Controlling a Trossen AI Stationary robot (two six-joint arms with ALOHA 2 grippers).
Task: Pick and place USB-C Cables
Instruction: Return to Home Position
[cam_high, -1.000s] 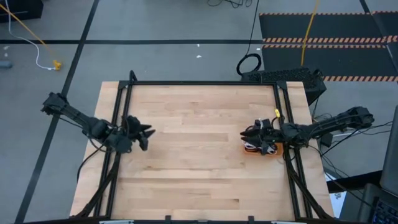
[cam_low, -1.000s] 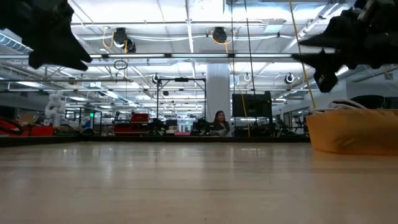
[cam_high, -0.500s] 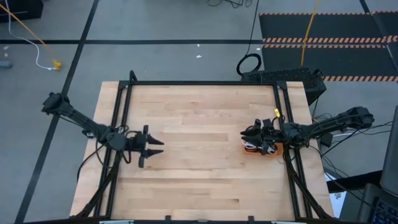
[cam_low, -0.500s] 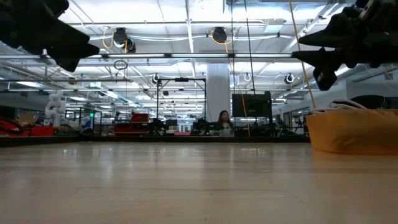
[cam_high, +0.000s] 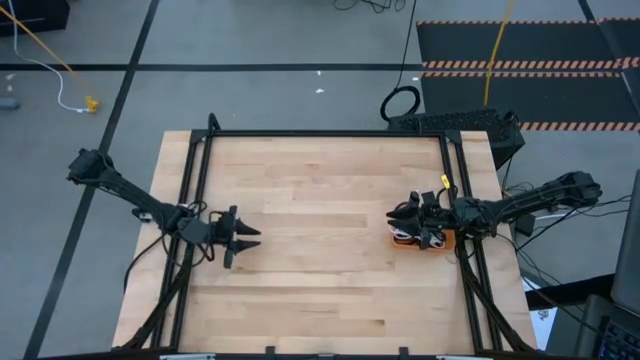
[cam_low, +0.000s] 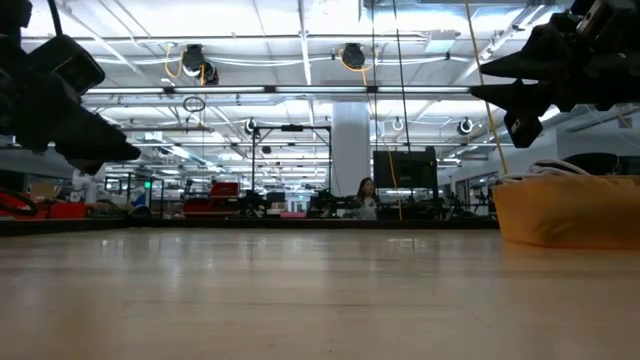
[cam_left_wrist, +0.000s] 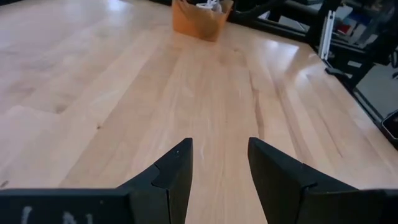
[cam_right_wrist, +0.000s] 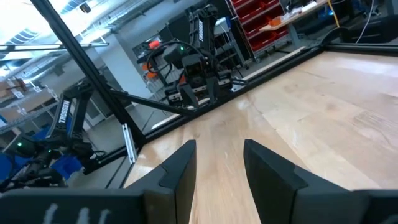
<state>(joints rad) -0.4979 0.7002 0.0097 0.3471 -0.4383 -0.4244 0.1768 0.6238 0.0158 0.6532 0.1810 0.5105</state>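
The desk (cam_high: 330, 190) is pale butcher-block wood, laid in long narrow planks with a smooth, slightly glossy finish, and framed by thin black metal rails (cam_high: 325, 133).

The orange tray (cam_low: 565, 212) stands near the desk's right edge; it is a small rectangular bin whose soft walls sag a little. The USB-C cables (cam_low: 555, 168) lie inside it. A thin white coil loops just above the rim, while the black ones are too hidden to count. From above, the right arm (cam_high: 540, 200) covers most of the tray, leaving its orange near edge and some of the cables in sight.

The right arm's jaws hang above the tray's inner side, clear of it, pointing toward the desk's middle. In its wrist view the two dark, wedge-shaped fingers (cam_right_wrist: 180, 165) stand parted with nothing between them.

The left arm (cam_high: 130, 195) reaches in over the left rail, and the left arm's jaws hover over bare wood, well apart from the tray. They are also spread and empty — only planks show between the fingers (cam_left_wrist: 177, 165).

On the grey floor beyond the desk lie a round black cord loop (cam_high: 400, 103), a yellow cord (cam_high: 495, 50) and a dark mat (cam_high: 520, 90) edged with orange-and-white stripes. A person (cam_low: 366, 196) sits far off in the room.
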